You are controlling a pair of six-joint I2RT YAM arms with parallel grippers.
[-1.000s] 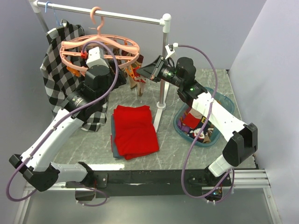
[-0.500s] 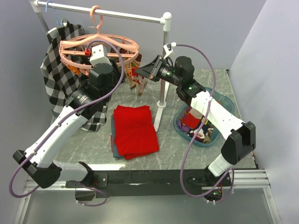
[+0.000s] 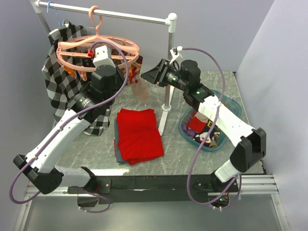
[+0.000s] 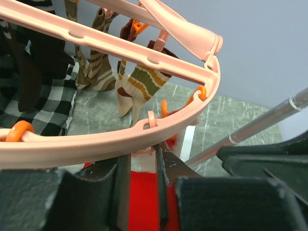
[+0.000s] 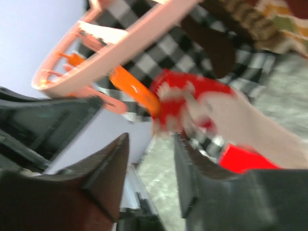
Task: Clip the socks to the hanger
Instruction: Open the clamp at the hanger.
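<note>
The salmon-pink hanger hangs by its hook from the white rail, with socks clipped under its far side. In the left wrist view its ring crosses just above my fingers; a striped sock and brown striped ones dangle beyond. My left gripper sits under the ring, jaws nearly together with a pink clip tab between the tips. My right gripper is open just to the right of a blurred red and cream sock that hangs from an orange clip. That sock swings free in the top view.
A teal basket holding more socks sits at the right. A folded red cloth lies mid-table. The checked shirt hangs at the left. The white stand's post rises between the arms.
My right gripper has opened and let go of the red and cream sock, which now swings from its clip. The left jaws have closed in. The hanger has shifted slightly left.
</note>
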